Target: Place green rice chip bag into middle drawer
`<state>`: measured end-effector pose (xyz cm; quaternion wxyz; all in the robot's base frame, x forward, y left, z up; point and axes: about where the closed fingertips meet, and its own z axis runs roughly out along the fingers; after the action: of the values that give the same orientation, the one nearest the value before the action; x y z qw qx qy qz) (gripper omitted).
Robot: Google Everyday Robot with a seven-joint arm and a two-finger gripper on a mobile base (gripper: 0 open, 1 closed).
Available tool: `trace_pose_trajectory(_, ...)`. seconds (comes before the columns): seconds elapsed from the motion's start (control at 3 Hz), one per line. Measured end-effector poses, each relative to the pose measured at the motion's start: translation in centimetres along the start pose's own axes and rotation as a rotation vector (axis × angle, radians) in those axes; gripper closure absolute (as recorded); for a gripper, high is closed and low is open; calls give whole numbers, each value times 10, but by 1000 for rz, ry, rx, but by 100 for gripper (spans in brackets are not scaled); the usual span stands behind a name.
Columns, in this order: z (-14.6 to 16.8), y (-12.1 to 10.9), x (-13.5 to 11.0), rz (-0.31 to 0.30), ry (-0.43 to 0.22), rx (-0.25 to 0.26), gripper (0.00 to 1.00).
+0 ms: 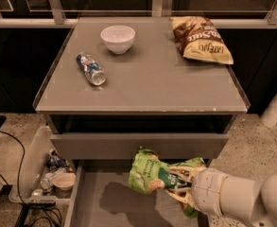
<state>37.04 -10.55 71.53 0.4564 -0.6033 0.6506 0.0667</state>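
Observation:
The green rice chip bag (153, 173) is bright green with white lettering. It hangs just above the open middle drawer (100, 200), over the right part of its flat grey floor. My gripper (179, 187) is shut on the bag's right end; its pale fingers (183, 175) wrap the crumpled green foil. The white arm (237, 200) comes in from the lower right corner. The bag casts a dark shadow on the drawer floor.
On the grey cabinet top (142, 74) stand a white bowl (117, 38), a lying drink can (90, 69) and a brown-and-yellow chip bag (202, 39). A shut drawer front (138, 145) sits above the open drawer. A bin of clutter (50, 174) stands at lower left on the floor.

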Motion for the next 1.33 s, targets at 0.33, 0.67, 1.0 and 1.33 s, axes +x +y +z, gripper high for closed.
trace_pose_trajectory(0.33,21,-8,43,65,60,42,100)
trace_pose_trajectory(0.67,21,-8,43,65,60,42,100)
trace_pose_trajectory(1.0,32,-8,60,87,91,46,100)
trace_pose_trajectory(1.33,57,-5,95,105,131,60,100)
